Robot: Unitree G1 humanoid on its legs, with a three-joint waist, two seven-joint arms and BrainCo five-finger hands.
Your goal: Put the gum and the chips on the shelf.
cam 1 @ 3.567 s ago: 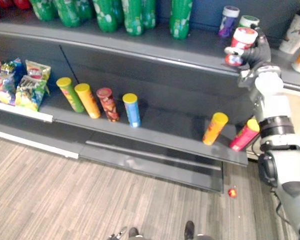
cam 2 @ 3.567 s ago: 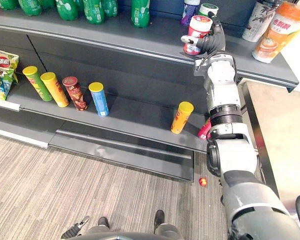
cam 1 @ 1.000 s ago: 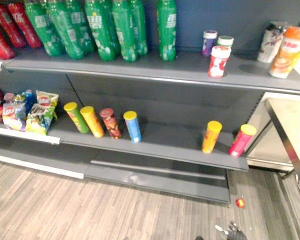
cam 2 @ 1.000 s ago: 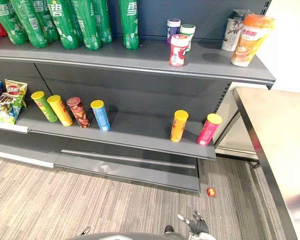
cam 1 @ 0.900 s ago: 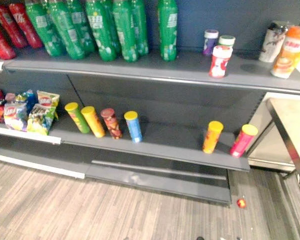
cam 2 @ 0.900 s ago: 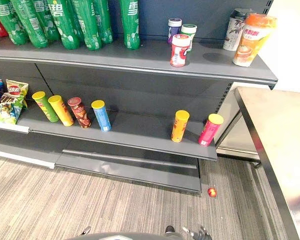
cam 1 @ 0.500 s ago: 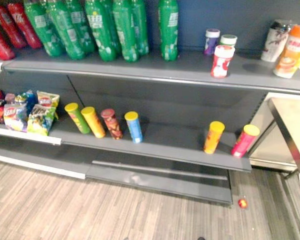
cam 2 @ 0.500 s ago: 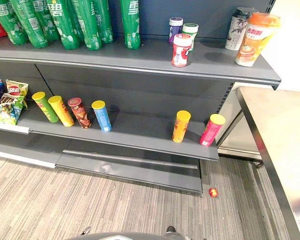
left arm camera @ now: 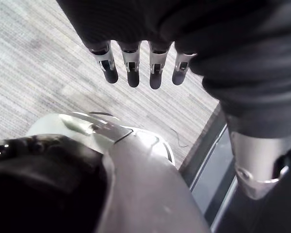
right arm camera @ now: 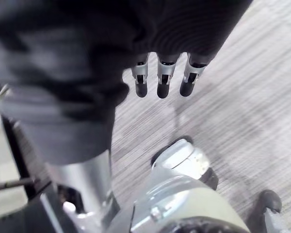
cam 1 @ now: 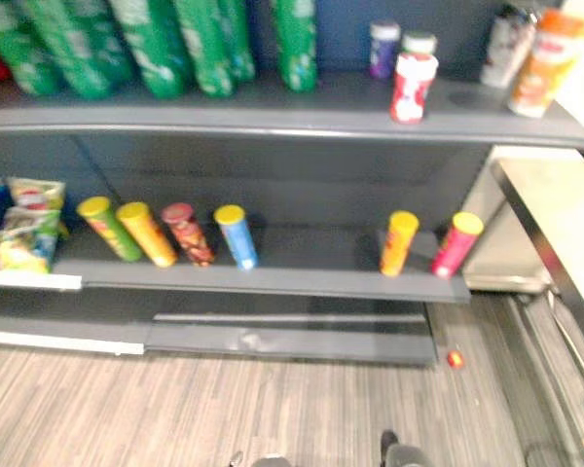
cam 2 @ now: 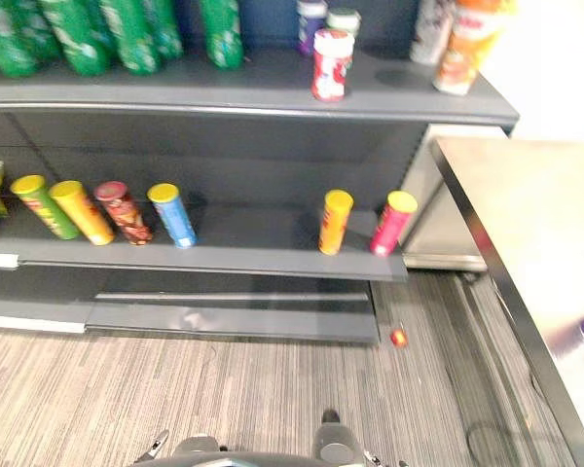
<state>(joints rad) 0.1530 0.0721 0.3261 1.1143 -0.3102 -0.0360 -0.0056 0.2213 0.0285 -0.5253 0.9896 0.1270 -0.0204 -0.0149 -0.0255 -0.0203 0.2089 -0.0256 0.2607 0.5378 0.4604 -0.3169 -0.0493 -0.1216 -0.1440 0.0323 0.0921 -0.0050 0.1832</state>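
A red and white gum jar [cam 1: 413, 86] stands upright on the upper shelf [cam 1: 273, 109], in front of a purple-lidded jar [cam 1: 382, 49] and a green-lidded jar [cam 1: 419, 43]. On the lower shelf [cam 1: 302, 277] an orange chips can [cam 1: 398, 243] and a pink chips can [cam 1: 455, 243] lean at the right end. My left hand [left arm camera: 133, 68] hangs over the floor with straight fingers and holds nothing. My right hand [right arm camera: 165, 77] also hangs over the floor, fingers straight and empty.
Green, yellow, red and blue chips cans [cam 1: 165, 232] stand further left on the lower shelf, beside chip bags [cam 1: 19, 224]. Green bottles [cam 1: 156, 44] and drink cups [cam 1: 540, 58] fill the upper shelf. A steel table [cam 2: 535, 224] stands right. A small red ball [cam 1: 455, 359] lies on the floor.
My right hand has let go of the gum jar on the upper shelf and dropped out of the eye views. The camera has since pulled back and shifted; the shelf items have stayed put.
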